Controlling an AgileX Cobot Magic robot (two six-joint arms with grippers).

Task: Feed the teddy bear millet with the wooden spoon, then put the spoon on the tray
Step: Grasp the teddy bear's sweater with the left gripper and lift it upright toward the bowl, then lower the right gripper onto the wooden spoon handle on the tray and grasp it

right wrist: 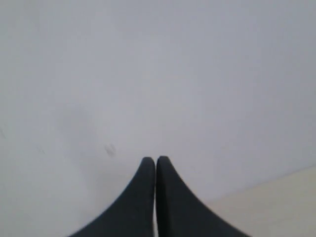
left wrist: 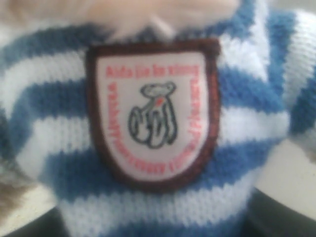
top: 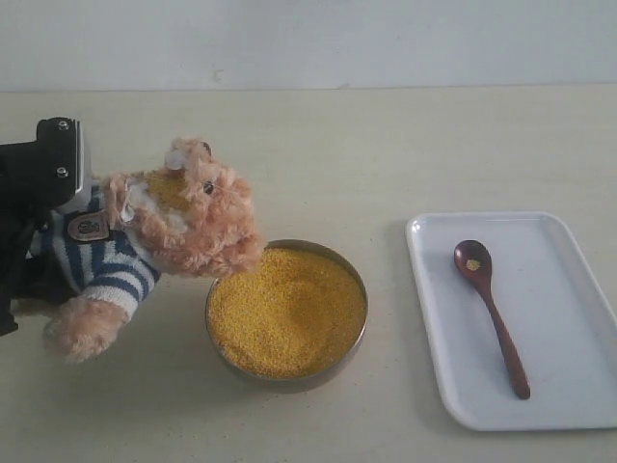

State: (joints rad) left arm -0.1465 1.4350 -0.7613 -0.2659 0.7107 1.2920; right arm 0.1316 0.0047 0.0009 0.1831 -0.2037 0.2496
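1. The teddy bear (top: 164,231) leaned forward at the left of the bench (top: 386,145). Its head hung over the far-left rim of the metal bowl (top: 359,333), and one paw hung above the bench.
2. The left gripper (top: 48,178) sat against the bear's striped body. In the left wrist view the chest badge (left wrist: 153,111) filled the frame. Dark jaw parts showed at either side of the torso, so the jaws were clamped on the bear.
3. The millet (top: 286,311) filled the bowl nearly to its rim. The bowl stood between the bear and the tray (top: 578,405).
4. The wooden spoon (top: 492,316) lay flat inside the tray at the right of the bench. Its small bowl pointed toward the far edge and its handle ran toward the near edge. A few yellow grains (top: 472,263) sat in the spoon's bowl.
5. The right gripper (right wrist: 156,160) appeared only in its own wrist view. Its jaws were pressed together with nothing between them, against a pale wall and a strip of bench.
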